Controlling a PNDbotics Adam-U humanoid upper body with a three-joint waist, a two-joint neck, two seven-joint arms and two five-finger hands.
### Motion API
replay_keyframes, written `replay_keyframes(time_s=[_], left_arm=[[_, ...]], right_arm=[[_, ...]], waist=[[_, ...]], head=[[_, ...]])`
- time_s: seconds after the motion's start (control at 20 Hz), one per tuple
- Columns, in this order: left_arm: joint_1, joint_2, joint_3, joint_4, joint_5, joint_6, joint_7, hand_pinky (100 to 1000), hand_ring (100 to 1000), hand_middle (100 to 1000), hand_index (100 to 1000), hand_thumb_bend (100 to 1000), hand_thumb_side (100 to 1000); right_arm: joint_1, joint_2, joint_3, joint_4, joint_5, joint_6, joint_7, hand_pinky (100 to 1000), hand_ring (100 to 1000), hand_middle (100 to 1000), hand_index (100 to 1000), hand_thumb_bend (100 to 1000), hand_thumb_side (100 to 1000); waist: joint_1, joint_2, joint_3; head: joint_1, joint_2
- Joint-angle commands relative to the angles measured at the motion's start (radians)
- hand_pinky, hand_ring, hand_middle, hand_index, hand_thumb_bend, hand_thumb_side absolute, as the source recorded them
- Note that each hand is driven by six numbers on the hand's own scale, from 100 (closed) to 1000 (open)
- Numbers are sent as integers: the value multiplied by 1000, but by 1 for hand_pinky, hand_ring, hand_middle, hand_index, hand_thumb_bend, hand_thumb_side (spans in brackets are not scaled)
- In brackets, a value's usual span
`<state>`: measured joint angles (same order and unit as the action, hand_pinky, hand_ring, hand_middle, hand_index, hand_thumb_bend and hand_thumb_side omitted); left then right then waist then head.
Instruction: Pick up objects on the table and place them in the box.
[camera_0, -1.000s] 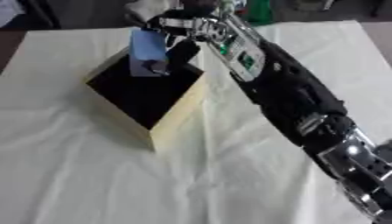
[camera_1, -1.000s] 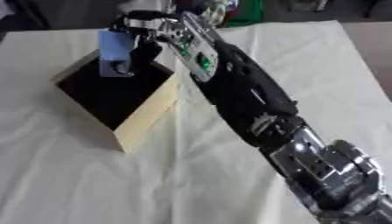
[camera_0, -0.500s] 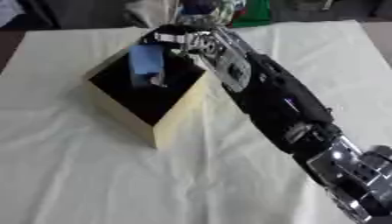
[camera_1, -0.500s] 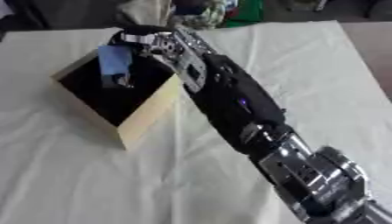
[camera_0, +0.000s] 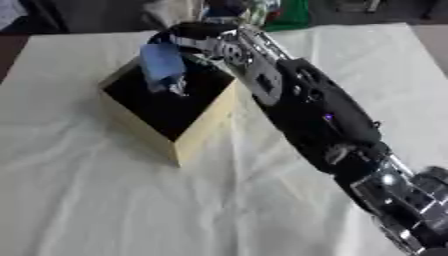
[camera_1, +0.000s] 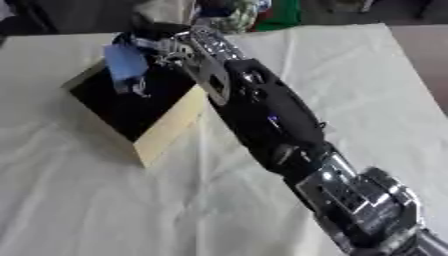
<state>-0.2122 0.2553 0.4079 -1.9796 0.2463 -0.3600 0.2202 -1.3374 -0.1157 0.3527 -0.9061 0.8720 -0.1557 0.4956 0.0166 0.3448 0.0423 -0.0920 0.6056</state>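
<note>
Black inside and pale wood outside, the open box (camera_0: 188, 132) sits on the cream-clothed surface (camera_0: 105, 200), turned so 1 corner points toward 6 o'clock. The right arm (camera_0: 315, 110) runs from the 5 o'clock corner of the view up toward 11 o'clock. Its right hand (camera_0: 197, 40) is opening its fingers to let go of a blue object (camera_0: 162, 65), which hangs over the box's dark opening with the hand's silvery thumb tip by its lower end. Some blurred colourful items (camera_0: 254, 11) lie at 12 o'clock beyond the cloth.
</note>
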Motion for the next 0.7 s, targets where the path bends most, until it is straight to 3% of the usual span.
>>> replay_keyframes(time_s=[0.05,0.25,0.45,0.6,0.7], left_arm=[[-3,14,4,-20,0,-1,-4,648,537,572,704,262,122],[-4,14,4,-20,1,-1,-3,648,537,573,704,262,121],[-5,14,4,-20,0,-1,-3,648,537,573,704,261,121],[-4,15,5,-20,0,-1,-2,648,537,573,704,261,120],[-5,15,6,-20,-1,-1,-1,649,538,573,704,260,119]], right_arm=[[-21,-14,4,-33,22,-28,4,906,919,872,995,245,612],[-20,-14,8,-35,20,-61,31,907,920,876,996,233,595],[-17,-19,-2,-46,1,-55,35,894,905,849,980,109,486],[-13,-38,-15,-83,-24,-32,17,890,899,840,973,100,432],[-11,-57,-33,-117,-47,-15,3,886,892,833,962,100,330]], waist=[[-3,-28,0],[-3,-29,-2],[-3,-31,-2],[-3,-31,-3],[-3,-31,-6]], head=[[0,0],[1,-3],[3,-6],[6,-8],[12,-9]])
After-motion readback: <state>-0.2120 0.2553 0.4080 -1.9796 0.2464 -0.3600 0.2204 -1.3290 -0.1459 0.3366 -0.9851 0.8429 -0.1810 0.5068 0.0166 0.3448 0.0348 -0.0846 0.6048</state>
